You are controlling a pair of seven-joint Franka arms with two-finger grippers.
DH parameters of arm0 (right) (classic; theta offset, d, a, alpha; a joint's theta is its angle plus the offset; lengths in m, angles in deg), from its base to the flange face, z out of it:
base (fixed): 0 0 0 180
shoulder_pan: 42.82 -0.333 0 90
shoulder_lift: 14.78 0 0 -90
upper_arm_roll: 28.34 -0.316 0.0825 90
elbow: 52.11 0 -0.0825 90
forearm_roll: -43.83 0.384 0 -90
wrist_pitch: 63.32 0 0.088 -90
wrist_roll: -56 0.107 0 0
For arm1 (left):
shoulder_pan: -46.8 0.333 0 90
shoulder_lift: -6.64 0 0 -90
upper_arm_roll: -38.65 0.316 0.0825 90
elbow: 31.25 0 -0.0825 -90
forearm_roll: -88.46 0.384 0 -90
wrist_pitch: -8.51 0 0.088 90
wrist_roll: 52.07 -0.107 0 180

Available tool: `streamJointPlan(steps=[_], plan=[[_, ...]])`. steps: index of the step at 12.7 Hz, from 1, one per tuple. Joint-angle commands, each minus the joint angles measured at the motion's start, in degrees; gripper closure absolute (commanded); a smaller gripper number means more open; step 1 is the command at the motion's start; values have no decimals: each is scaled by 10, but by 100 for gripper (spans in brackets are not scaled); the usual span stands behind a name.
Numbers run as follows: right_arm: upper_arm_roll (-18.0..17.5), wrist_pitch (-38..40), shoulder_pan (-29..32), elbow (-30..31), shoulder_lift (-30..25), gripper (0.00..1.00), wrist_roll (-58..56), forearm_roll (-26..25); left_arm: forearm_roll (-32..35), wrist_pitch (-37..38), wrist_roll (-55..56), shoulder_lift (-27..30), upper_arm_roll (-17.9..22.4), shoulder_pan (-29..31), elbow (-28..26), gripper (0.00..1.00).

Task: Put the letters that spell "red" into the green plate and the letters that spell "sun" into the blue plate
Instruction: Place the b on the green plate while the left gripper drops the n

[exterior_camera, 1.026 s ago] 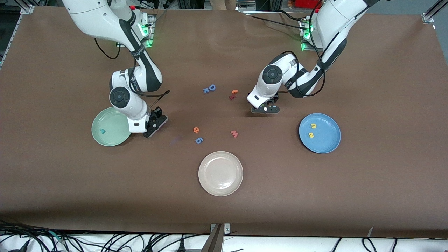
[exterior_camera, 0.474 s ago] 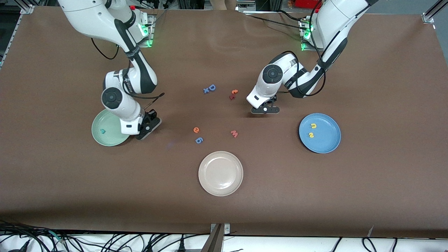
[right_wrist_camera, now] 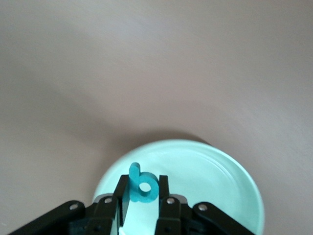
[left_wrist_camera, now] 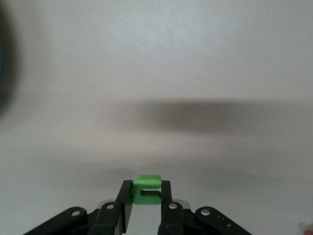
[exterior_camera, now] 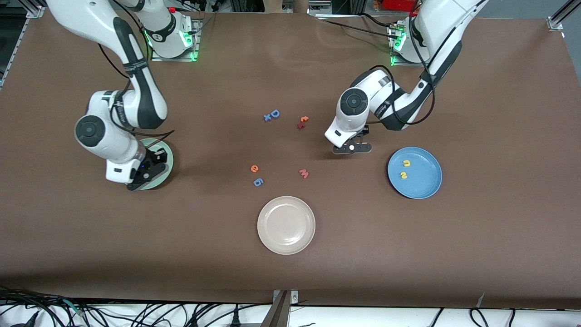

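Observation:
My left gripper (exterior_camera: 352, 148) is shut on a small green "n" (left_wrist_camera: 146, 190), low over the bare table between the orange "t" (exterior_camera: 304, 119) and the blue plate (exterior_camera: 424, 184). A yellow "u" (exterior_camera: 406, 163) and a yellow "s" (exterior_camera: 403, 175) lie in the blue plate. Over the green plate (exterior_camera: 167, 160), my right gripper (exterior_camera: 146, 171) is shut on a teal "d" (right_wrist_camera: 143, 186); the arm hides most of that plate. The plate's pale floor (right_wrist_camera: 220, 176) shows under the "d". An orange "e" (exterior_camera: 254, 168) lies mid-table.
A cream plate (exterior_camera: 286, 225) sits nearest the front camera. A blue "g"-like letter (exterior_camera: 258, 182) lies beside the "e", with a pink "w" (exterior_camera: 303, 173) toward the left arm's end. A blue "D" (exterior_camera: 274, 114), a small blue letter (exterior_camera: 268, 117) and a dark red letter (exterior_camera: 300, 126) lie farther back.
My left gripper shut on the green "n" and shifted toward the blue plate. The right arm swung toward its end of the table, carrying the "d" over the green plate.

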Motion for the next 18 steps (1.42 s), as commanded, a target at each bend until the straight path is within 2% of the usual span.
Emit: streamJointPlan(steps=[1, 3, 5, 6, 8, 10, 11, 14, 15, 16, 17, 18], plan=[[7, 6, 40, 1, 19, 89, -18, -2, 20, 58, -100, 13, -2, 57, 31, 89], [7, 6, 47, 5, 36, 86, -17, 4, 20, 58, -185, 14, -1, 106, 38, 89], [6, 7, 48, 7, 40, 78, -10, 6, 20, 58, -251, 13, 1, 142, 49, 89], [6, 10, 48, 7, 40, 62, -8, 7, 34, 58, -277, 9, 1, 158, 54, 89], [5, 22, 48, 5, 35, 13, 5, 11, 83, 56, -314, -7, 3, 191, 68, 89], [1, 28, 43, 0, 14, 11, 25, 11, 107, 44, -349, -27, 4, 217, 78, 89], [-8, 46, 37, -4, -2, 11, 71, 10, 123, 35, -359, -42, 4, 235, 82, 89], [-60, 103, 34, -44, -22, 10, 201, 10, 125, -10, -387, -85, 4, 275, 81, 87], [-78, 113, 33, -56, -22, 10, 245, 10, 125, -14, -387, -90, 4, 279, 81, 84], [-102, 114, 33, -61, -23, 10, 298, 8, 124, -15, -387, -90, 4, 279, 81, 64], [-124, 114, 32, -67, -23, 10, 349, 7, 121, -14, -383, -89, 3, 279, 81, 28], [-145, 113, 30, -71, -22, 10, 399, 6, 117, -12, -380, -87, 3, 278, 82, 0]])
